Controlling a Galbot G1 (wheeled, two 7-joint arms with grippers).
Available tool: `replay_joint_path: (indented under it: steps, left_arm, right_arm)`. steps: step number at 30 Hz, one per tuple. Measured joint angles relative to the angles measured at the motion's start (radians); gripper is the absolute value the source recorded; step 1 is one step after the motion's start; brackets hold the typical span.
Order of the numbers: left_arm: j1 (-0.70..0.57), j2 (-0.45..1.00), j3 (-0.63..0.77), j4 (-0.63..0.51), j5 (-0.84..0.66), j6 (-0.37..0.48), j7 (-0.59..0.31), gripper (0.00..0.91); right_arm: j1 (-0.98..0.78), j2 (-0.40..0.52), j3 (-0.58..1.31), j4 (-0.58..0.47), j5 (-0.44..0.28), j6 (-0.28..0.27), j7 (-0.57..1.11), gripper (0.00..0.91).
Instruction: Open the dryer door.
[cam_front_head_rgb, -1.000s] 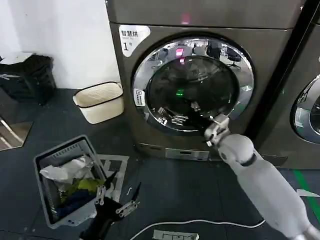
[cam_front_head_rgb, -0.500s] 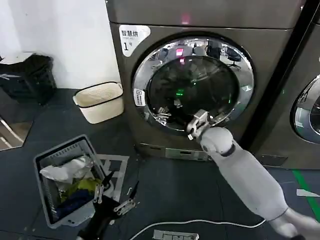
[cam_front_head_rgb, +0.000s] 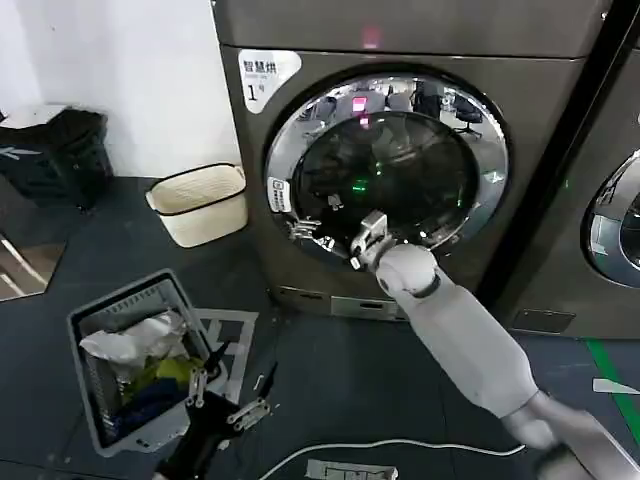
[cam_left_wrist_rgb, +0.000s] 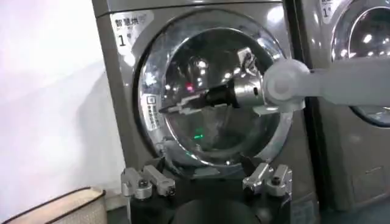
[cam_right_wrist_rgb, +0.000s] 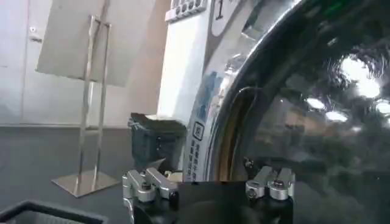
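Dryer: standing against the white wall, bronze-grey front facing the robot, white sticker marked "1" at its upper left corner; also showing in the left wrist view.
Dryer door: sitting shut and flush against the front, chrome ring around dark glass, small white rim sticker on the ring's left edge; a green and a pink light are glowing in the glass.
Right gripper: reaching across the lower left of the dryer door, just at the chrome ring, fingers parted and holding nothing; in the left wrist view it is pointing toward the door's left rim. Whether it is touching the ring cannot be told.
Right wrist view: looking closely along the door's curved edge, fingers spread apart.
Left gripper: hanging low over the floor, beside the grey basket, fingers spread open and empty.
Grey basket: lying on the floor at front left, holding mixed cloths.
Cream bin: standing on the floor left of the dryer.
Second machine: standing just right of the dryer.
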Motion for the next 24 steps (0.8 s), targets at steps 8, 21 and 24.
replay_joint_path:
  steps: [8, 21, 24]
  left_arm:
    - [0.000, 0.001, -0.001, 0.007, -0.001, 0.000, 0.000, 0.907]
    - [-0.003, 0.001, -0.001, 0.012, -0.004, 0.000, 0.001, 0.907]
    - [-0.005, 0.001, -0.001, 0.013, -0.005, 0.000, 0.002, 0.907]
  right_arm:
    - [0.037, 0.028, -0.019, -0.077, -0.004, 0.010, -0.028, 0.907]
    - [0.069, 0.029, -0.044, -0.109, 0.027, 0.012, -0.088, 0.907]
    - [0.069, 0.020, -0.049, -0.096, 0.045, 0.014, -0.109, 0.907]
